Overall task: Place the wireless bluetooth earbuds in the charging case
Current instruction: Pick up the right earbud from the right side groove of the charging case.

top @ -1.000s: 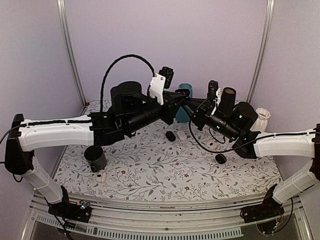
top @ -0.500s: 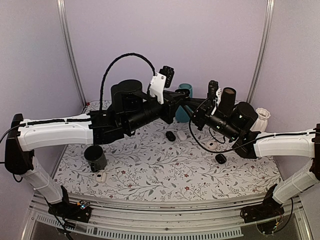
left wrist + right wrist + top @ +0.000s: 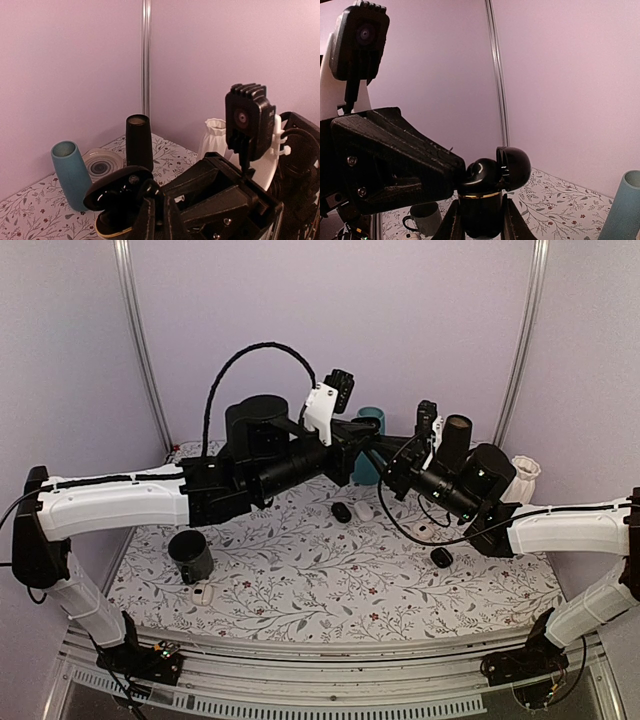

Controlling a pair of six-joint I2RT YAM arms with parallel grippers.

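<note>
My right gripper (image 3: 480, 220) is shut on the charging case (image 3: 480, 212), a glossy black pebble held upright in the air with its lid (image 3: 516, 167) swung open to the back. A black earbud (image 3: 482, 172) bulges from the case's mouth. The left gripper (image 3: 159, 200) is shut on this earbud (image 3: 150, 186), its tips right at the open case (image 3: 112, 212). In the top view both grippers meet high over the back of the table, the left gripper (image 3: 368, 433) just above the right gripper (image 3: 392, 475). I see no other earbud.
On the flowered table lie a black pod (image 3: 342, 511), a white pod (image 3: 364, 510), a small black item (image 3: 441, 557), a dark mug (image 3: 191, 555) and a small white piece (image 3: 203, 593). A teal cup (image 3: 371, 418), a black cylinder (image 3: 456, 435) and a white vase (image 3: 523, 477) stand at the back.
The left wrist has shifted a little right toward the case. The right arm has stayed still with the case.
</note>
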